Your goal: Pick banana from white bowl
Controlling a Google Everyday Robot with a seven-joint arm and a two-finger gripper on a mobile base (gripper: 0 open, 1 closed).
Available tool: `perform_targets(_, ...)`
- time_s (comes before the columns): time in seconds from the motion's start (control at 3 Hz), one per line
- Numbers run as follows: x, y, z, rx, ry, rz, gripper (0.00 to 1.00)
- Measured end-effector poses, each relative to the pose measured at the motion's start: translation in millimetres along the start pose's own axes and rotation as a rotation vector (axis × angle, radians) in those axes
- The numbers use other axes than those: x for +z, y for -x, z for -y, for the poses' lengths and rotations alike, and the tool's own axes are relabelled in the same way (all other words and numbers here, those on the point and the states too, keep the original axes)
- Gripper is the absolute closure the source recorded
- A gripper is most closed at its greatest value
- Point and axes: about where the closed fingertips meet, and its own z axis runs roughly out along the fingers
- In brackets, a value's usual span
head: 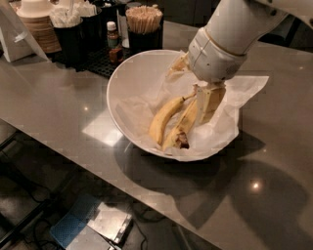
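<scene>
You see a plain, smooth white bowl (115,93) on a glossy grey-brown counter (54,110). In it, the banana (182,129) is dull yellow, with a dark brown end at its six o'clock tip. The curved banana (163,119) at its nine o'clock is brighter yellow with a thin brown stem. The crinkled paper sheet (244,90) is white. The gripper (209,100), at the bowl's two o'clock, shows cream-tan under a white arm (234,29). At eleven o'clock, black holders (73,41) carry pale tan stir sticks (143,12).
</scene>
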Motion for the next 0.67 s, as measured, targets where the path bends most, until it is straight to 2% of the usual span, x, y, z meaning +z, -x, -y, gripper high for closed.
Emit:
perform_targets(0.33, 1.4, 5.7, 8.9, -0.022, 0.012, 0.007, 0.49)
perform_targets(0.67, 8.0, 8.4, 10.6, -0.027, 0.034, 0.019, 0.49)
